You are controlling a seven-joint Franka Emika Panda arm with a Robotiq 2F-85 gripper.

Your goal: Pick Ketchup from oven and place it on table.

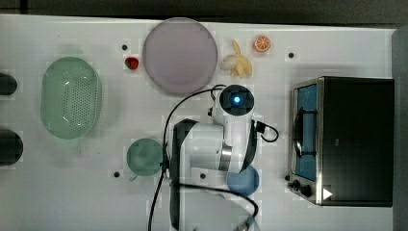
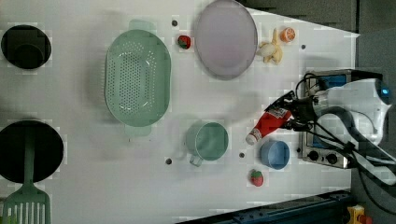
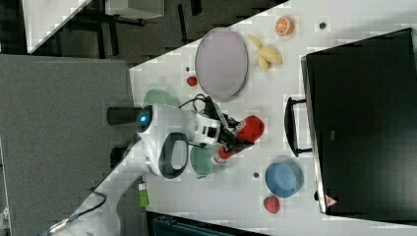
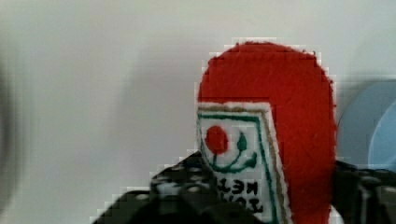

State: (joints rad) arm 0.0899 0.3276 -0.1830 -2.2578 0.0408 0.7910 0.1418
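Observation:
The ketchup point(image 2: 270, 122) is a red bottle with a white cap and label, tilted cap-down over the white table point(image 2: 116, 186), between the green cup and the oven point(image 2: 327, 154). My gripper point(image 2: 288, 113) is shut on its broad end. In the right view the ketchup point(image 3: 251, 129) sticks out of the gripper point(image 3: 236, 136), left of the oven point(image 3: 364, 123) handle. In the wrist view the ketchup point(image 4: 280, 102) sits between the black fingers point(image 4: 182, 189). In the top view the oven point(image 1: 356, 139) stands at the right, with my arm over the table point(image 1: 96, 192) beside it.
A blue bowl point(image 2: 274, 154) and a strawberry point(image 2: 256, 178) lie just below the bottle in the left view, with a green cup point(image 2: 208, 141) to its left. A green colander point(image 2: 137, 77), a lilac plate point(image 2: 225, 38), a banana point(image 2: 272, 51) and an orange slice point(image 2: 287, 34) lie farther off.

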